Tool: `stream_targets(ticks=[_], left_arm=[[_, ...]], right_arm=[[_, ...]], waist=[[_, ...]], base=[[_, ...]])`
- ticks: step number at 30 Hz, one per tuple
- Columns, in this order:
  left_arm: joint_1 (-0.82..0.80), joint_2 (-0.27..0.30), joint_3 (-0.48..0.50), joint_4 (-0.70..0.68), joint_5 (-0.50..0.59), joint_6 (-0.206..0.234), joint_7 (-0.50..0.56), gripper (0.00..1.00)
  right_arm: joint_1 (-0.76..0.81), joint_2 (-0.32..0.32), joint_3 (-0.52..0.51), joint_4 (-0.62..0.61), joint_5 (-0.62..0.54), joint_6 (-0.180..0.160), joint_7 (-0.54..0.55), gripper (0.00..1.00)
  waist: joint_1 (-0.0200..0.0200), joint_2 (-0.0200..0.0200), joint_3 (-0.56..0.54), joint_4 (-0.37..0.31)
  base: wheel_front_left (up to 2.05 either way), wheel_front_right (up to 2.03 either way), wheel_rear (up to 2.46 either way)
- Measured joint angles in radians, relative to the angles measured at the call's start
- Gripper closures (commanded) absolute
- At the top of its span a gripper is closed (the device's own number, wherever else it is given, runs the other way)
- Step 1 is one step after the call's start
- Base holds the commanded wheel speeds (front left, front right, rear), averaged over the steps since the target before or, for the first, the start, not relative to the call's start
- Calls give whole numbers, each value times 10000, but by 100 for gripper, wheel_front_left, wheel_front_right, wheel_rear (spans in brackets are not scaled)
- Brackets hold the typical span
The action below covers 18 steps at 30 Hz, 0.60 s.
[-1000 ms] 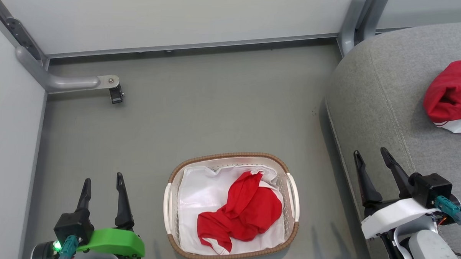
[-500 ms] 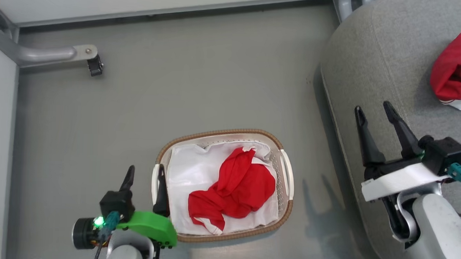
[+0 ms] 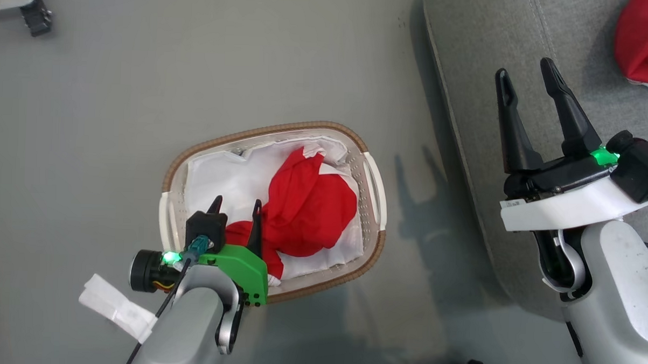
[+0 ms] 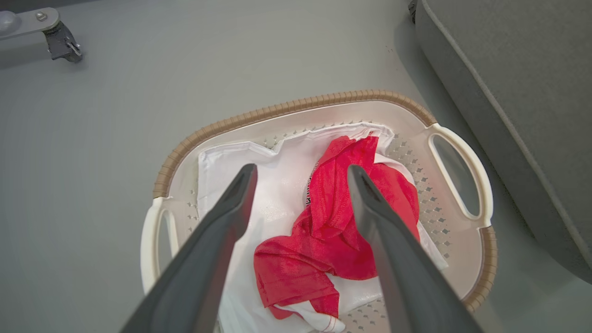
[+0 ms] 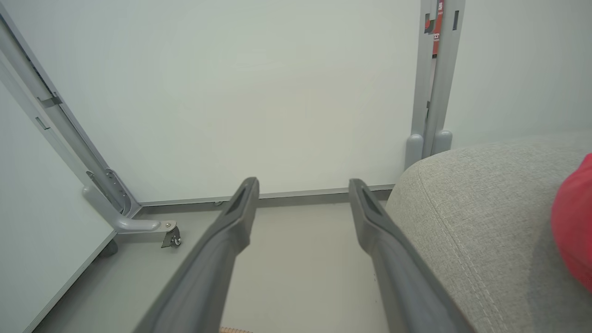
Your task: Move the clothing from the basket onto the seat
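A crumpled red garment (image 3: 307, 208) (image 4: 342, 231) with a white striped-trim corner lies in the oval white basket (image 3: 372, 178) (image 4: 458, 171) on a white liner. My left gripper (image 3: 236, 203) (image 4: 298, 173) hangs open over the basket's near-left part, fingers straddling the garment's lower end, apart from it. A second red garment (image 3: 644, 42) (image 5: 576, 226) rests on the grey seat (image 3: 468, 58) (image 5: 481, 217) at the right. Above the seat's left edge my right gripper (image 3: 524, 68) (image 5: 303, 185) stands open with nothing between its fingers.
The basket stands on a grey floor (image 3: 144, 89). A metal frame foot with a caster (image 3: 33, 15) (image 4: 62, 41) is at the far left. White wall panels (image 5: 277, 92) and a grey post (image 5: 432, 78) rise behind the seat.
The head camera has tilted down, shifting the whole scene. My left gripper has moved right and forward, from beside the basket's left handle to over the basket. The right gripper stays open.
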Motion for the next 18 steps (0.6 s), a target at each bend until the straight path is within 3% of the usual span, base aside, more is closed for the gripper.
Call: stream_targets(ticks=[10,18], left_arm=[[-2384,0,-1262,2539,-773,-293,370,0],[-3460,0,-2282,3501,-1266,-575,1716,0]], right_arm=[[-355,79,157,-527,224,2,0,0],[-772,211,316,-968,247,2,0,0]], waist=[[0,0,1282,-952],[0,0,2295,-1483]], base=[[0,0,0],[0,0,0]])
